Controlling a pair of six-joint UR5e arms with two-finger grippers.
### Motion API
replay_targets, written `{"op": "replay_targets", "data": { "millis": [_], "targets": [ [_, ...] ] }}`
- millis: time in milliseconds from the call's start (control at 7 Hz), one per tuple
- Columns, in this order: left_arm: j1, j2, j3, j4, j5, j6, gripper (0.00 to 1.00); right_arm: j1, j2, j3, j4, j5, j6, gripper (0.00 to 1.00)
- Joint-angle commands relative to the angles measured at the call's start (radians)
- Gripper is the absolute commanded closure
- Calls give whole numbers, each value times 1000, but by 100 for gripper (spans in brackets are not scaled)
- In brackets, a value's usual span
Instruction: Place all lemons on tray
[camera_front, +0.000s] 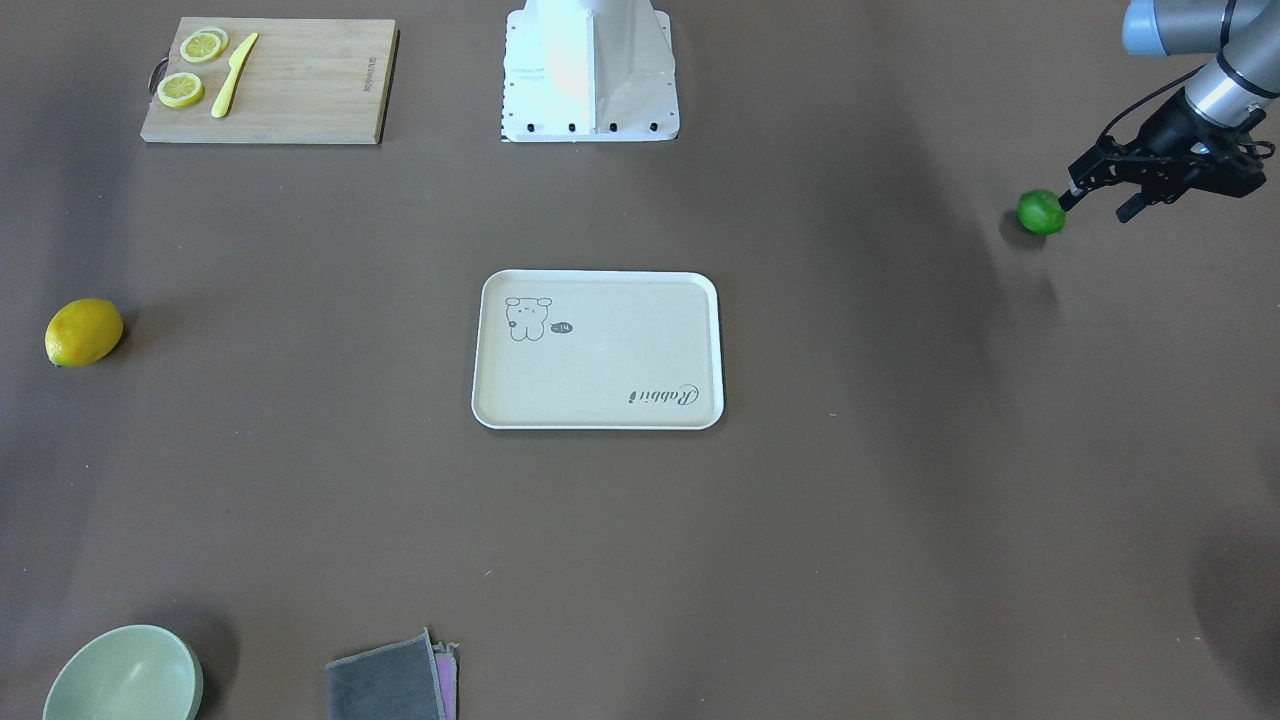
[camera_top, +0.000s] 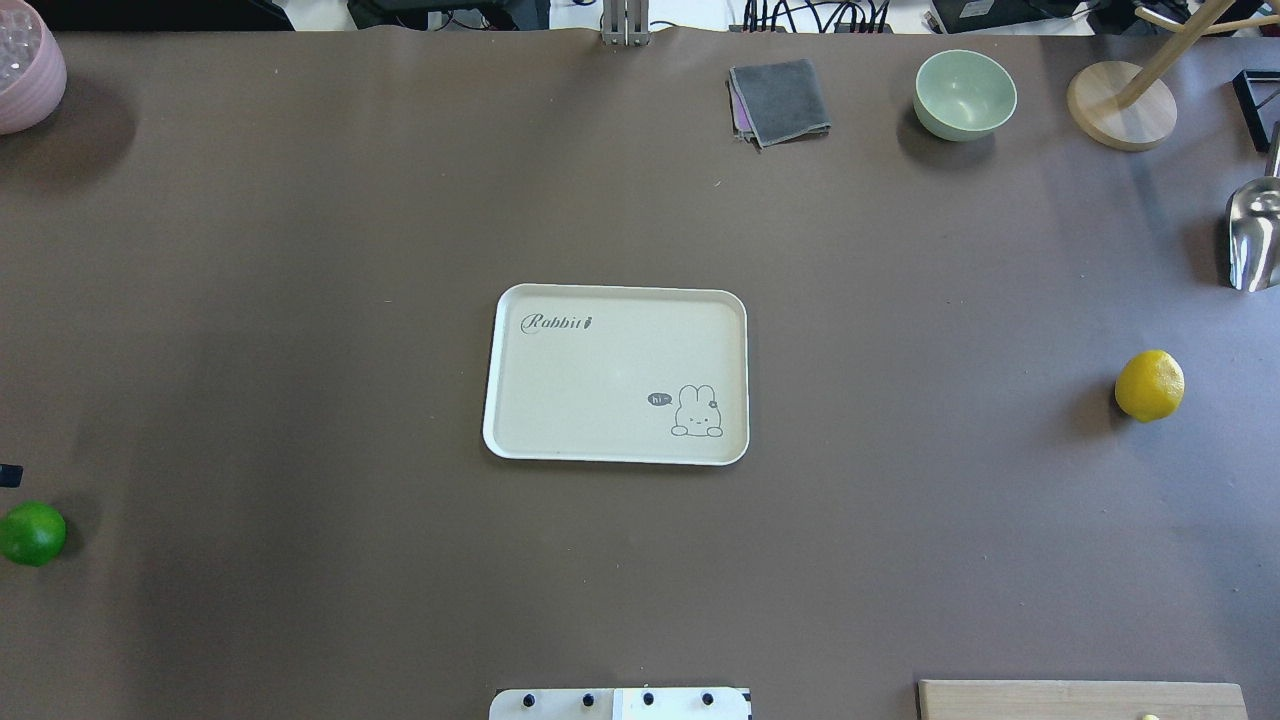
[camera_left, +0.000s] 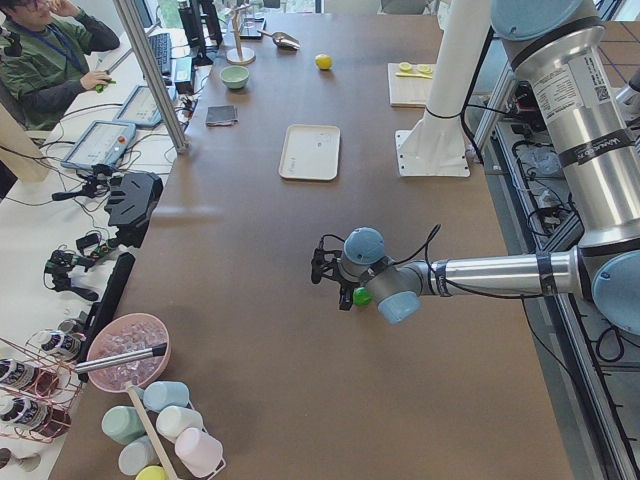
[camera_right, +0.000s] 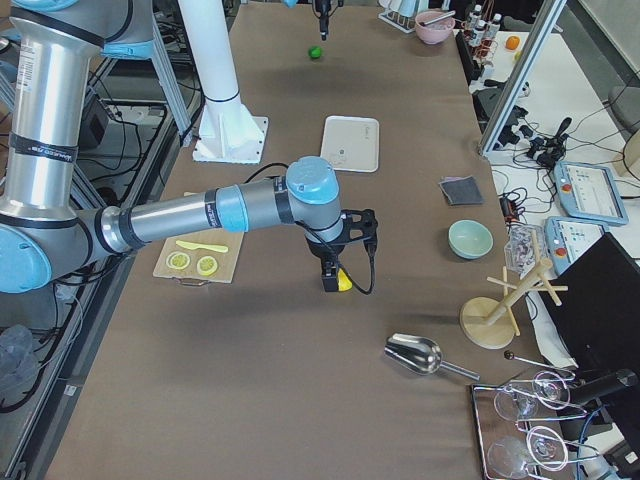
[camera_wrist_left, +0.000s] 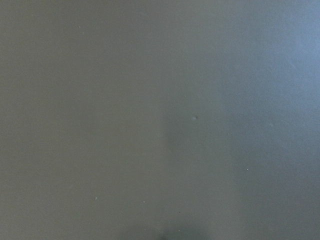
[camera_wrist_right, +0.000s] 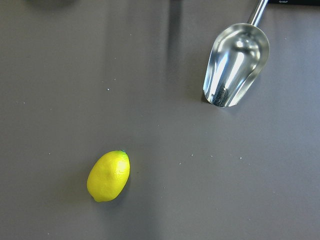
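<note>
1. The tray (camera_front: 620, 350) lay bare at the table's centre. The green lemon (camera_front: 1040, 212) sat well off toward the robot's left end and the yellow lemon (camera_front: 84, 332) well off toward its right end, neither on the tray
2. The left gripper (camera_front: 1099, 201) hung just beside the green lemon, jaws spread, nothing between them. Whether one fingertip (camera_front: 1075, 192) touched the fruit could not be judged
3. The step in hand looked like the reach for the green lemon. Done well, that probably meant centring the spread jaws over the fruit's narrower width, lowering past its widest part and closing gently, since a glossy oval fruit would likely roll out of an off-centre pinch
4. The right gripper (camera_right: 332, 272) hovered over the yellow lemon, seen only from the right end; its jaws were open
5. The left wrist camera showed only bare table. The overhead view cut the left gripper to a dark sliver. The right wrist camera showed the yellow lemon and a metal scoop (camera_wrist_right: 235, 65), but no fingers
</note>
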Motion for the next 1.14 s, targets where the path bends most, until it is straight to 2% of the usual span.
{"op": "replay_targets", "data": {
  "millis": [0,571,1000],
  "targets": [
    [83,7,32,-28,75,-48,2,0,-4,0,0,0,-1,0],
    [147,7,60,-91,89,-97,2,0,-32,-2,48,-2,-1,0],
    [219,6,81,-117,146,-101,2,0,-32,0,48,-3,0,0]
  ]
}}
